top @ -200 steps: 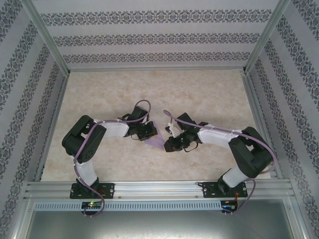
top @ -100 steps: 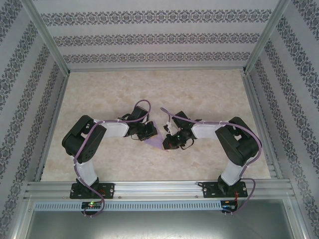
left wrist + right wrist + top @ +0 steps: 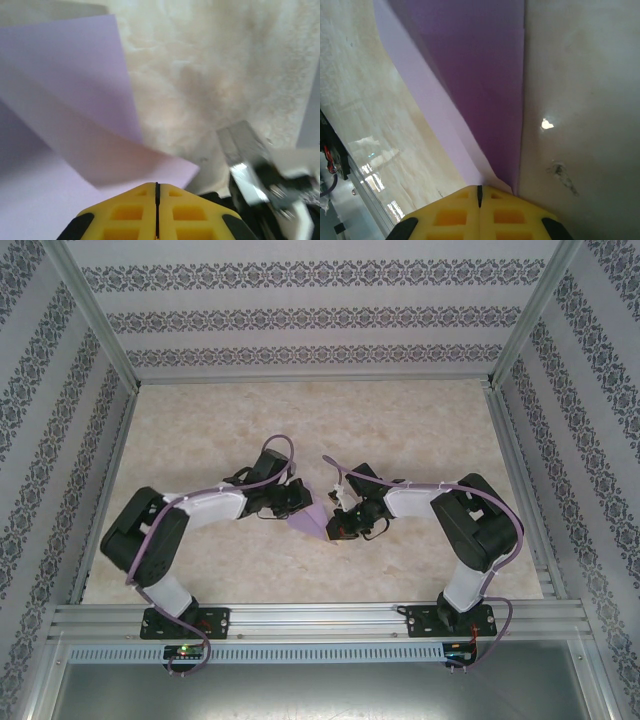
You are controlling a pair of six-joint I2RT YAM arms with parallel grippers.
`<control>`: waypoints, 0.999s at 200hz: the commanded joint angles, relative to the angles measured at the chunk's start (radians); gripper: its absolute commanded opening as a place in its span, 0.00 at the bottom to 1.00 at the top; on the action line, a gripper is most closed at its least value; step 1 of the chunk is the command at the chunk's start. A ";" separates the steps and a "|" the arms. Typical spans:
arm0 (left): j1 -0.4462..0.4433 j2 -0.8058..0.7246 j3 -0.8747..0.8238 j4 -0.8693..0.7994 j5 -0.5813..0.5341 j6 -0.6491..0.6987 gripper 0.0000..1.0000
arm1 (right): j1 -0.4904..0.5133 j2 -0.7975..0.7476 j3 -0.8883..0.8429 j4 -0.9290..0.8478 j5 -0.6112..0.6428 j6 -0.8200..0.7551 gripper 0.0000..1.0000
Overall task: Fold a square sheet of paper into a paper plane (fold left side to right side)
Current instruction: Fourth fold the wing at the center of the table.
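We find the purple paper near the middle of the desk, lying between the two arms as a small pointed shape, creased and partly raised off the surface. The right pincer has its yellow fingers pressed together on the paper. In its wrist view a crease runs straight down into the fingertips, with a pale strip on one side and a darker, shaded panel on the other, so we judge that it pinches the paper at the end of that fold. The left pincer is together too, and a curled flap of the paper rises just ahead of its tips. The paper's edge passes beneath the fingers, and we cannot tell whether it is nipped there or merely pressed down. We judge the step in hand to be bringing the left side across onto the right and setting the crease. To do it well, we would use the right grip as a firm anchor so the paper does not slide on the smooth desk. We would carry the flap over in a low arc rather than drag it, line its free edge up with the opposite edge before pressing, then press along the fold from the pinched end outward. Tugging both ends at once could tear or skew so thin a sheet.
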 commanded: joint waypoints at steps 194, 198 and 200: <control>-0.091 0.157 -0.079 0.227 -0.006 0.005 0.00 | 0.001 0.049 -0.034 -0.096 0.128 -0.033 0.00; -0.089 0.160 -0.080 0.225 -0.008 0.006 0.00 | 0.001 0.050 -0.032 -0.099 0.128 -0.034 0.00; -0.089 0.161 -0.080 0.223 -0.009 0.008 0.00 | 0.001 0.050 -0.032 -0.100 0.129 -0.034 0.00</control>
